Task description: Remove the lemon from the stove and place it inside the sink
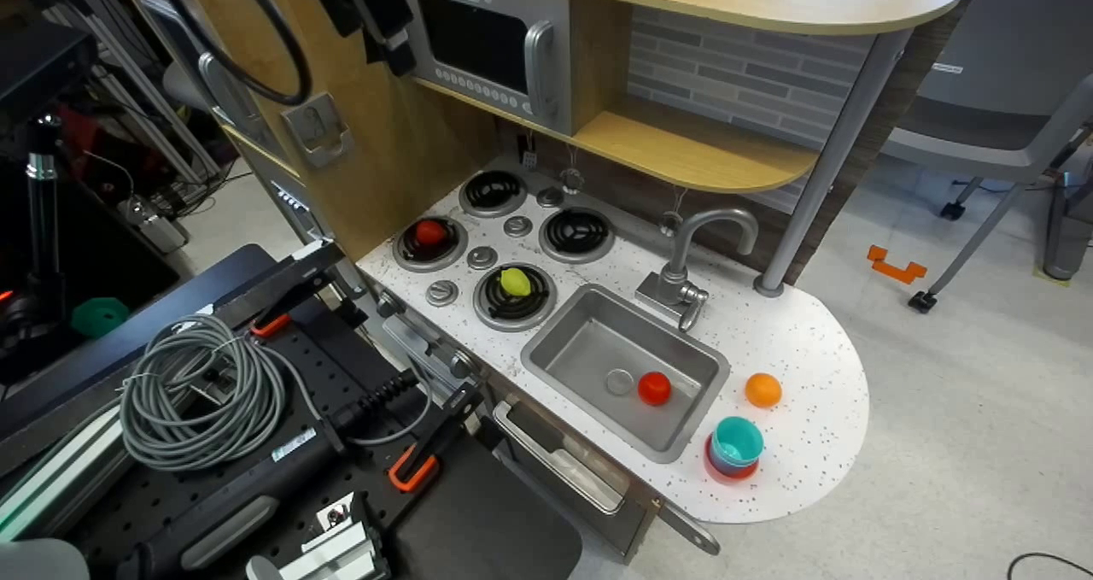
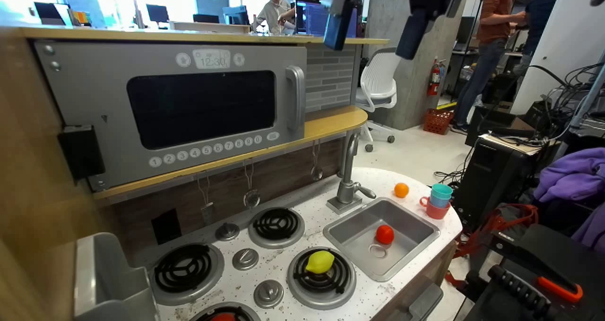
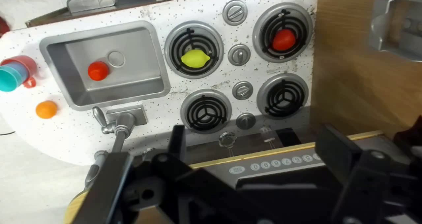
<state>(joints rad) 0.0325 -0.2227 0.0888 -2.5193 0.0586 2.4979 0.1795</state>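
Speckled white desk carries four burners, a sink and a faucet. Lemon: seated on the front burner next to the sink. Sink contents: one red ball, just beside the drain. A second red object sits on the other front burner. An orange and stacked cups stand beyond the sink, away from the burners. Jaws: spread, fingertips well apart, raised clear of the lemon.
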